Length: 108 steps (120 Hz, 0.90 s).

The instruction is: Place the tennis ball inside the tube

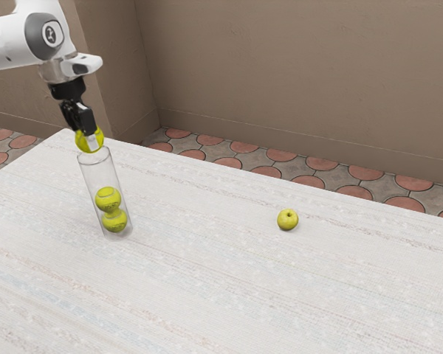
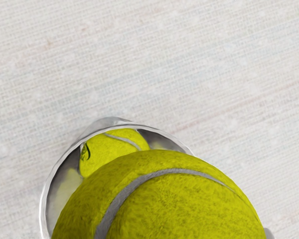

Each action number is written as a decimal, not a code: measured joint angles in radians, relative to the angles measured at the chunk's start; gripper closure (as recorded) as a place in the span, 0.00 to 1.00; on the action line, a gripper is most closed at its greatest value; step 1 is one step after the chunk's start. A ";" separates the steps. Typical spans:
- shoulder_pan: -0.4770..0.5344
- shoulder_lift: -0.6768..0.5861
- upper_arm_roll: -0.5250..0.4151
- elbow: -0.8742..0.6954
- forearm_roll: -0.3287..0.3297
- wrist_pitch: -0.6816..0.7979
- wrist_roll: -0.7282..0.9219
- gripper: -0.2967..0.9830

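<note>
We clamp the tennis ball in our gripper above the tube holding two balls; lowering and release remain.

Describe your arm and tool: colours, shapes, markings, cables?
Arm: glossy white, rounded shell. Joint cap: dark grey ring round a pale disc with a dark logo. Collar: silvery grey. Tool: black, blocky, slim; near finger ends in a pale tip. I see no cables.
</note>
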 joint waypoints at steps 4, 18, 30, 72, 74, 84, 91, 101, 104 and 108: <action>0.000 0.004 0.000 0.001 -0.003 -0.004 -0.024 0.61; 0.006 0.024 0.002 0.013 -0.007 -0.014 -0.100 0.62; 0.012 0.034 0.002 0.019 -0.007 -0.018 -0.154 0.64; 0.009 0.038 0.003 0.019 -0.014 -0.028 -0.294 0.43; 0.008 0.038 0.003 0.019 -0.014 -0.029 -0.299 0.42; 0.006 0.036 0.003 0.020 -0.015 -0.032 -0.322 0.37; 0.006 0.030 0.005 0.021 -0.014 -0.034 -0.337 0.34; -0.005 -0.011 0.003 0.019 -0.001 -0.057 -0.358 0.31; -0.010 -0.040 -0.004 0.023 0.006 -0.076 -0.367 0.30; -0.013 -0.072 -0.033 0.060 0.029 -0.100 -0.378 0.29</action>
